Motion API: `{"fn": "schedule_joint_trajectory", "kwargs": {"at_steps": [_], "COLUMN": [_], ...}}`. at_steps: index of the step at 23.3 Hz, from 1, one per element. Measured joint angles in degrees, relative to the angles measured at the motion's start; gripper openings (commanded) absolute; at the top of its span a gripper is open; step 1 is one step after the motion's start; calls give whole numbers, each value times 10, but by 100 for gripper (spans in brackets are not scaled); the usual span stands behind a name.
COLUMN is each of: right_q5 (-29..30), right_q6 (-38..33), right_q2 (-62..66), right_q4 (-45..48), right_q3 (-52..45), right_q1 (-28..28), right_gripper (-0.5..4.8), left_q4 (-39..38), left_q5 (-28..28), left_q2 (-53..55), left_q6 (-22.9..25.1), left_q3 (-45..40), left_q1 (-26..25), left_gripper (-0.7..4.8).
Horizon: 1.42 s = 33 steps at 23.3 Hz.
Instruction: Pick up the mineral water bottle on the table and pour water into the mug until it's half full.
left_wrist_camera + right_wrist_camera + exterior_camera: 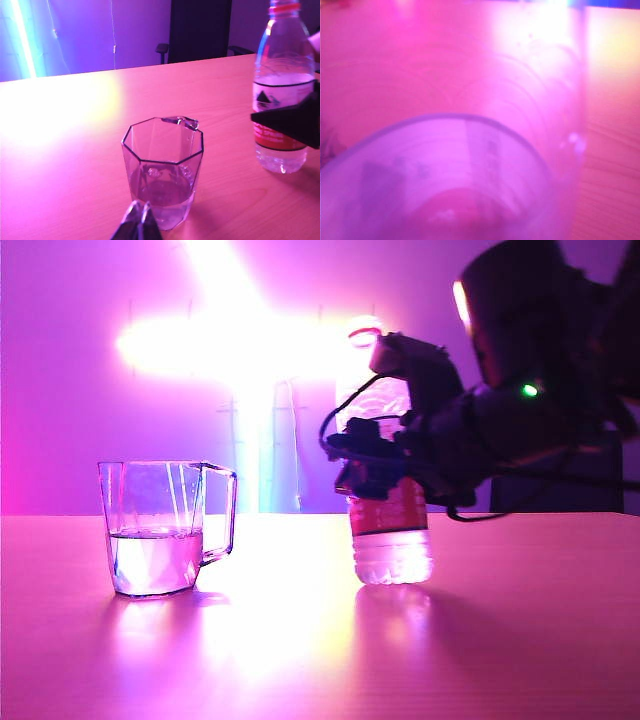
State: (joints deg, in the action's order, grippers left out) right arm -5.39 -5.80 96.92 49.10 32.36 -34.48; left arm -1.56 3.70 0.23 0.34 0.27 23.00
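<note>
On the pink-lit counter [300,660] we see the mug [160,530] part-filled. Well right stands the bottle [392,530], right gripper [385,465] clamped around its red label, print seemingly unreadable. Left gripper [137,225] closed, empty, near the mug.

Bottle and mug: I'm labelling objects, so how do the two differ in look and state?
The bottle is tall and ribbed with a red label; the mug is short, faceted and handled. The right pincer is round the bottle; the mug stands free. Both are clear, upright on the table and hold water.
</note>
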Motion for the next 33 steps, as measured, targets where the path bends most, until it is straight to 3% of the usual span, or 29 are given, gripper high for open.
{"fn": "schedule_joint_trajectory", "kwargs": {"at_steps": [3,7,13,23,25,33], "right_q5": [0,-4,-4,7,9,9], "right_q6": [-2,-2,-9,-22,-28,-32], "right_q2": [-2,-3,5,1,-10,-70], "right_q4": [55,81,40,61,66,104], "right_q3": [-37,-58,-88,-89,-106,-188], "right_q1": [5,5,5,5,5,5], "right_gripper": [285,403,445,450,479,479], "left_q4": [0,0,0,0,0,0], "left_q5": [0,0,0,0,0,0], "left_q2": [0,0,0,0,0,0], "left_q6": [0,0,0,0,0,0], "left_q3": [0,0,0,0,0,0], "left_q1": [0,0,0,0,0,0], "left_gripper": [-2,-2,-2,-2,-2,-2]}}
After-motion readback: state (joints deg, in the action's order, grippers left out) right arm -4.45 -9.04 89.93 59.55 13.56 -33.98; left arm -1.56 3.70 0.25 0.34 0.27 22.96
